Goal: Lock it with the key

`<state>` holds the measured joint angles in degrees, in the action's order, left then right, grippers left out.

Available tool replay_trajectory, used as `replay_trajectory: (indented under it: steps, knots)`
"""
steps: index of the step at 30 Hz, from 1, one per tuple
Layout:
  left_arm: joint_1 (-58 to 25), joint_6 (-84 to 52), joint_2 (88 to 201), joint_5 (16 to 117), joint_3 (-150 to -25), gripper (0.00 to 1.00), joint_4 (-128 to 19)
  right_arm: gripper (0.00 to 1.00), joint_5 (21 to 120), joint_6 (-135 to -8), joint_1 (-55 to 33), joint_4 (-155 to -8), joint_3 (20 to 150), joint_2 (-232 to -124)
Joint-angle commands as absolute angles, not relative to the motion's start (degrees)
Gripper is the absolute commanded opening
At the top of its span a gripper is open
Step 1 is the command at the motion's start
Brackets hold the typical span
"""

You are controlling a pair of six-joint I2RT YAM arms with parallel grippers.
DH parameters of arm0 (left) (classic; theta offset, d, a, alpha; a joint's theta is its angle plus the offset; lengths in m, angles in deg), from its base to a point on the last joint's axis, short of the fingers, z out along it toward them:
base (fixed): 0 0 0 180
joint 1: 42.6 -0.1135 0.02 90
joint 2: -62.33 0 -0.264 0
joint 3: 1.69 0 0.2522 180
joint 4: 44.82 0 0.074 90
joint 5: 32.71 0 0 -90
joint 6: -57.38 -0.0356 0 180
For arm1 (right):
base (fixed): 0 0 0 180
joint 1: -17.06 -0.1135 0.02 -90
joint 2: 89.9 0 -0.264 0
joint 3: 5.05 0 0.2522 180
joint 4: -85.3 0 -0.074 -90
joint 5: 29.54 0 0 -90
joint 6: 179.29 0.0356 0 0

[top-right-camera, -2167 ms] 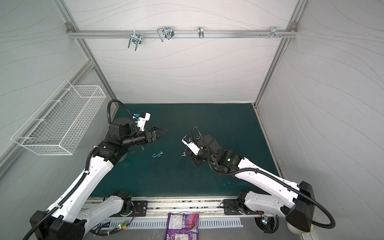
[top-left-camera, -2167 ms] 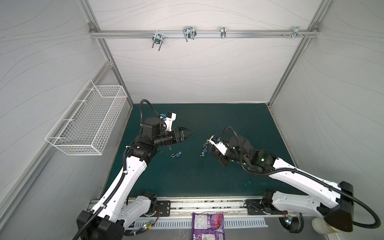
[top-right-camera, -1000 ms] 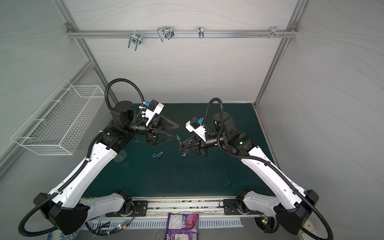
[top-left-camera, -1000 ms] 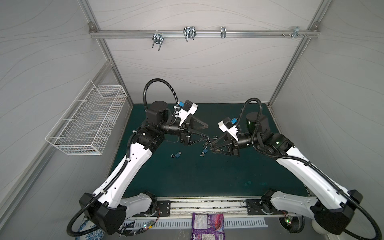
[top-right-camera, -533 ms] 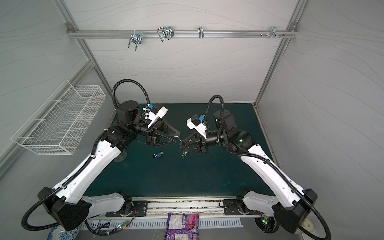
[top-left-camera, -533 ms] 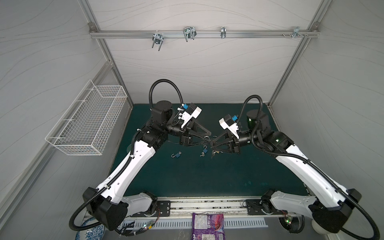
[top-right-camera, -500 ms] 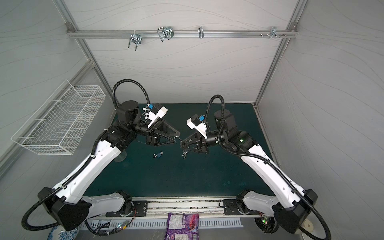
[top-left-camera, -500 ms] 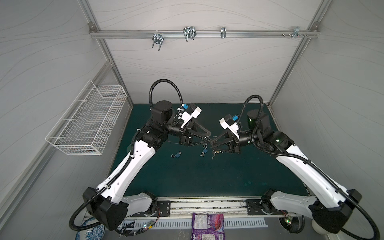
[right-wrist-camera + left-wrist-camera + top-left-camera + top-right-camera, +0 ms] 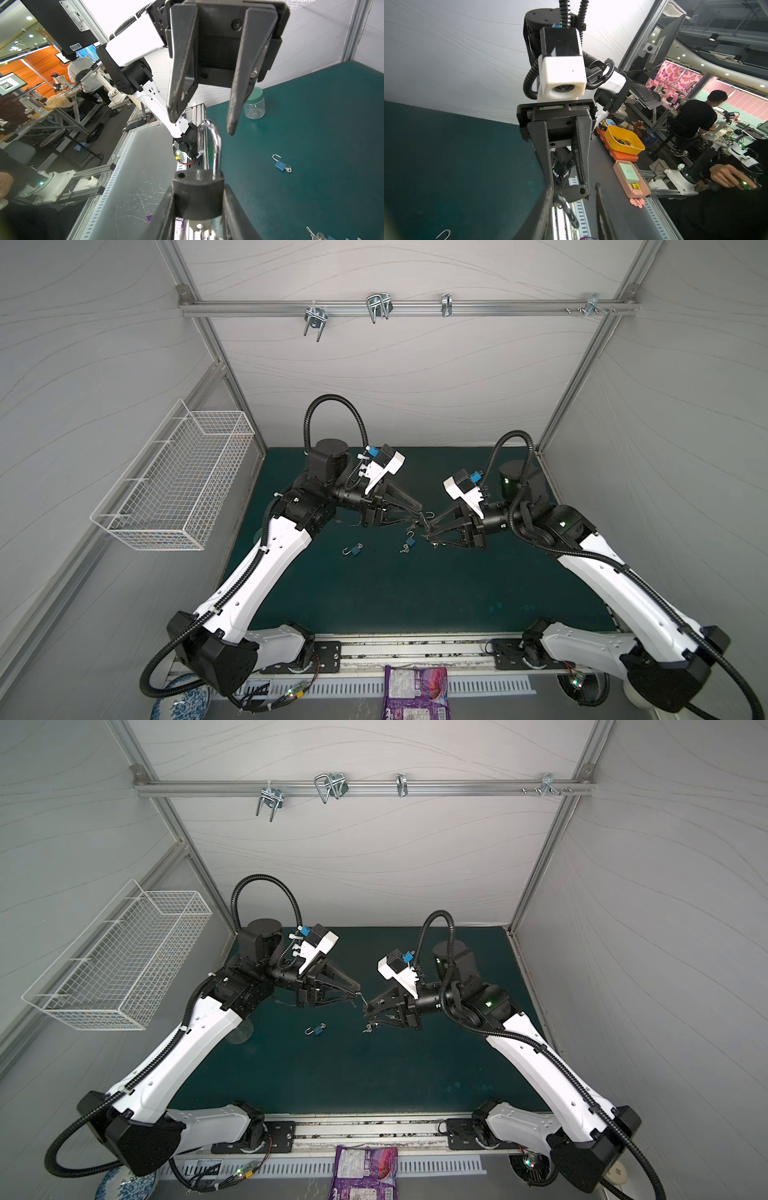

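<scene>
We see the two arms meeting in mid-air over the middle of the green worktop [image 9: 322,124]. The right gripper [image 9: 198,192] has its fingers [image 9: 164,216] pressed against both flanks of a black padlock [image 9: 197,199], gripping the body squarely. The padlock's shackle [image 9: 216,149] is sprung open: one leg sits in the body, the free end stands clear of its hole, and the bow points toward the left gripper [image 9: 202,124].

The left fingers [image 9: 180,83] are partly apart, with their tips on either side of the top of the shackle. In the left wrist view one finger lies against or just beside the shackle, while a clear gap shows on the other side, so we see nothing gripped there.

A silver key [image 9: 199,226] shows just under the padlock body, between the right fingers (only its head is visible).

On the worktop, well apart from the grippers, a blue padlock [image 9: 280,165] lies with its shackle open and a key in its base. Another blue padlock with keys [image 9: 404,548] in it lies beneath the meeting grippers. A clear jar [image 9: 254,104] with a green lid stands upright near the worktop's edge.
</scene>
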<state>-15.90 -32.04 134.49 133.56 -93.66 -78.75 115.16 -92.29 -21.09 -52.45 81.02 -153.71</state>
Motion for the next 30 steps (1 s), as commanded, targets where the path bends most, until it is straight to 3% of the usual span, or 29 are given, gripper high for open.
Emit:
replay_trajectory:
  steps: [1,18,30]
  knots:
    - [-15.6,-38.1,135.0,131.4,-97.2,0.33,-84.8,0.0,114.9,-94.2,-20.6,-51.3,83.0,-152.2]
    - [-15.6,-44.1,135.3,126.4,-99.2,0.19,-94.2,0.0,115.2,-94.5,-20.6,-48.5,84.3,-154.1]
    - [-15.6,-42.4,135.6,127.5,-99.1,0.22,-92.5,0.0,116.0,-94.3,-20.7,-47.5,85.1,-156.0]
